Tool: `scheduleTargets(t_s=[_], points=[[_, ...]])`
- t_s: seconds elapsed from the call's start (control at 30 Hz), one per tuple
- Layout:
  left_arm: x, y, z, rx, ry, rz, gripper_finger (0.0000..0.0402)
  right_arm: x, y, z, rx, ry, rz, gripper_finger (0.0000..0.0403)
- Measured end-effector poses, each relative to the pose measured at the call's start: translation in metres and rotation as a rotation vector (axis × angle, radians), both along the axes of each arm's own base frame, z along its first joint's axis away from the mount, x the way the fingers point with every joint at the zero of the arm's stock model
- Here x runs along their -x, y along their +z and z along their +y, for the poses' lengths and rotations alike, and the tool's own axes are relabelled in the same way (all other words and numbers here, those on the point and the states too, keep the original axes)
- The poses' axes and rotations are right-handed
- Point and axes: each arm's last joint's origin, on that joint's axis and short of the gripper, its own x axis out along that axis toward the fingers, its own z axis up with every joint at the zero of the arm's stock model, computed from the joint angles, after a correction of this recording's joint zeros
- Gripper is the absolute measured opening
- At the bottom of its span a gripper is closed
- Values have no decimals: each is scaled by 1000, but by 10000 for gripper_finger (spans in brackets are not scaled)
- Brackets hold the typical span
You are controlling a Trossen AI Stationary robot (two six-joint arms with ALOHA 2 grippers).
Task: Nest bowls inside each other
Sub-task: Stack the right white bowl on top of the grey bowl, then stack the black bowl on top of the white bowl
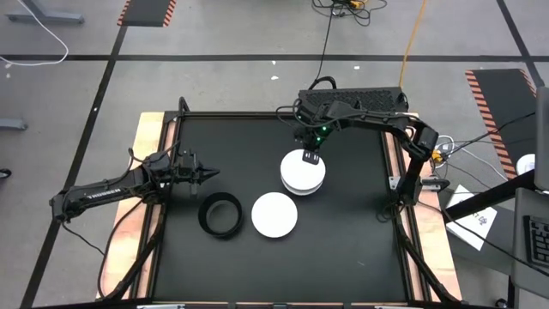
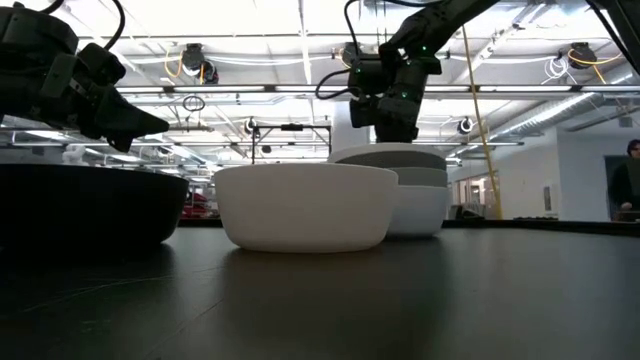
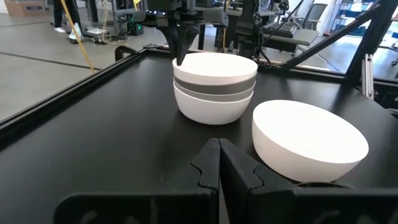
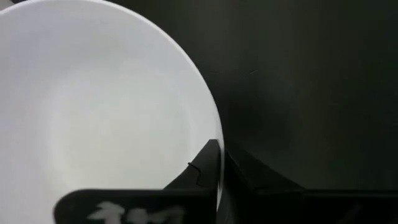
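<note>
A stack of bowls (image 1: 303, 174) stands right of the table's middle: a white bowl at the bottom, a grey one (image 3: 214, 89) in it, and a white top bowl (image 4: 106, 118) nested in that. My right gripper (image 4: 219, 149) is shut on the top bowl at the stack's far side (image 1: 310, 157). A single white bowl (image 1: 274, 215) and a black bowl (image 1: 220, 215) rest on their bases nearer the front. My left gripper (image 1: 210, 176) hovers shut over the table's left part, just beyond the black bowl, touching nothing. My right gripper pinches the top white bowl's rim (image 4: 214, 124) at the stack's far side, one finger inside the bowl and one outside. The fingers (image 3: 180, 50) slant down from the far side. The bowl sits level, nested in the grey bowl below it.
The black tabletop (image 1: 352, 249) has a raised frame round it; its right and near parts are bare. Cables and a dark box (image 1: 352, 99) lie at the far edge behind the right arm.
</note>
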Motion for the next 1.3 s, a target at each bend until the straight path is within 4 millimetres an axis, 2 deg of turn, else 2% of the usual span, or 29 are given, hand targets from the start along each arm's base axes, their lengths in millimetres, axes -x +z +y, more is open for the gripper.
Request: scheduleTargets(t_s=[0.17, 0.5, 0.67, 0.77, 0.93, 1.03, 1.13, 1.3], points=[[0, 0, 0, 0, 0, 0, 8, 0, 0, 3, -8, 13, 15, 40], [0, 0, 0, -1, 0, 0, 8, -4, 0, 8, -2, 26, -2, 135], [0, 0, 0, 1, 0, 0, 7, -7, 3, 6, 24, 23, -48, 164], [0, 0, 0, 4, 0, 0, 7, -7, 14, 6, 60, 35, -108, 174], [0, 0, 0, 10, -7, -1, 8, -2, 43, 9, 126, 62, -250, 177], [0, 0, 0, 11, -10, -2, 8, 3, 57, 14, 99, 90, -377, 174], [0, 0, 0, 12, -11, -2, 8, 13, 66, 21, 93, 94, -444, 172], [0, 0, 0, 26, -12, -4, 7, 46, 69, 37, 104, 93, -463, 171]])
